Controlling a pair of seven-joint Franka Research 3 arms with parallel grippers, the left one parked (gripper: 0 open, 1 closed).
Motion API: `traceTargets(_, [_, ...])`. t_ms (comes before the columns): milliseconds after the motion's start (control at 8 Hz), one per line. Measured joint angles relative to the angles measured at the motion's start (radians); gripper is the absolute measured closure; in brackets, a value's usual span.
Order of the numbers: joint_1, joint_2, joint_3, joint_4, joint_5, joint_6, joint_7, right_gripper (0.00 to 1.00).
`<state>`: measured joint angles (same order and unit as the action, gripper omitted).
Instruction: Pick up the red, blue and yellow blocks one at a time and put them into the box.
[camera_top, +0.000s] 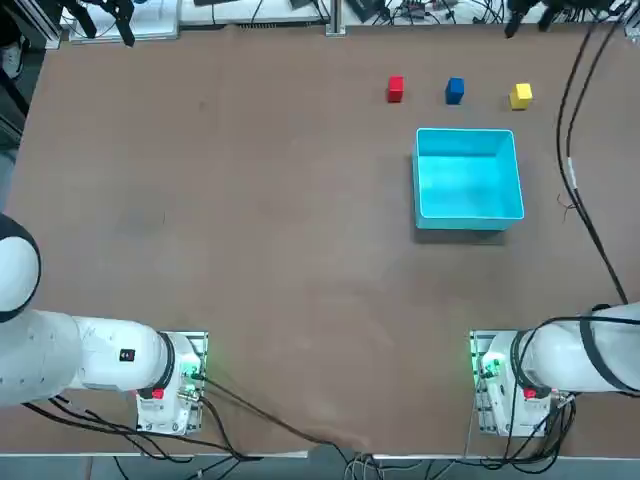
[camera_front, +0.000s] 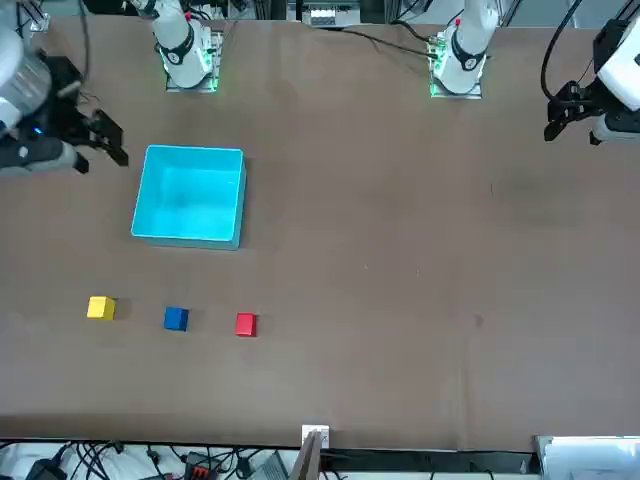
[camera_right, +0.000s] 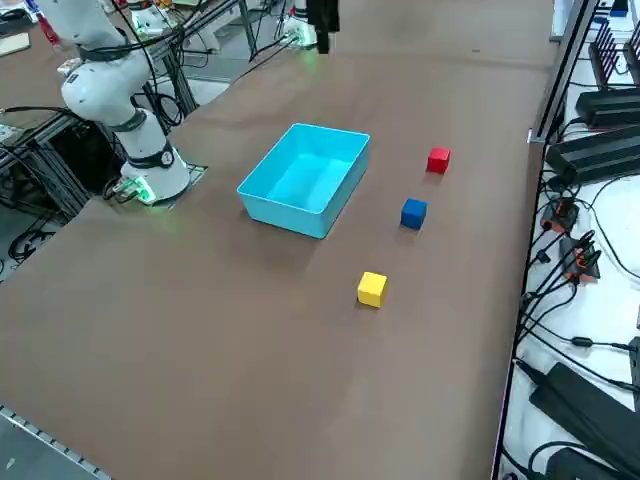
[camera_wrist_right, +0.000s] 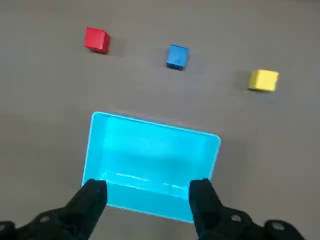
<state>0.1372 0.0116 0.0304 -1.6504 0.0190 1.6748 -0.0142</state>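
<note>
The box (camera_top: 469, 176) sits on the brown bench (camera_top: 250, 220), upright and with nothing inside it. It serves as the landmark for all positions below.

Three blocks lie on the bench in a single row on the side of the box away from the robot, each clear of the box wall and clear of one another. In the top view the red block (camera_top: 395, 89) stands just past the box's left corner, the blue block (camera_top: 455, 90) opposite the middle of the box's far wall, and the yellow block (camera_top: 521, 96) just past the box's right corner. The front view confirms the order: yellow (camera_front: 100, 308), blue (camera_front: 176, 319), red (camera_front: 245, 324), all on the bench near the box (camera_front: 190, 195). The right side view agrees: red (camera_right: 438, 160), blue (camera_right: 414, 213) and yellow (camera_right: 372, 289) run in a line alongside the box (camera_right: 305, 180), none touching it.

The right hand (camera_wrist_right: 148, 196) is raised above the box, pointing down. Its two fingers (camera_wrist_right: 92, 197) stand spread wide apart, released, with nothing between them. In the wrist view they frame the near wall of the box (camera_wrist_right: 150, 160), with the red (camera_wrist_right: 96, 39), blue (camera_wrist_right: 177, 56) and yellow (camera_wrist_right: 263, 80) blocks beyond it. The hand touches neither box nor any block.
</note>
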Motion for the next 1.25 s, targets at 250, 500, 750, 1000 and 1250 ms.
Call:
traceTargets(250, [0.065, 0.105, 0.006, 0.006, 0.0, 0.088, 0.003, 0.0])
traceTargets(500, [0.116, 0.245, 0.007, 0.07, 0.0, 0.176, 0.047, 0.0])
traceTargets(750, [0.182, 0.407, 0.008, 0.184, -0.001, 0.256, 0.129, 0.0])
traceTargets(1000, [0.22, 0.549, 0.008, 0.283, -0.002, 0.331, 0.141, 0.0])
traceTargets(1250, [0.236, 0.654, 0.008, 0.352, -0.002, 0.416, 0.141, 0.0])
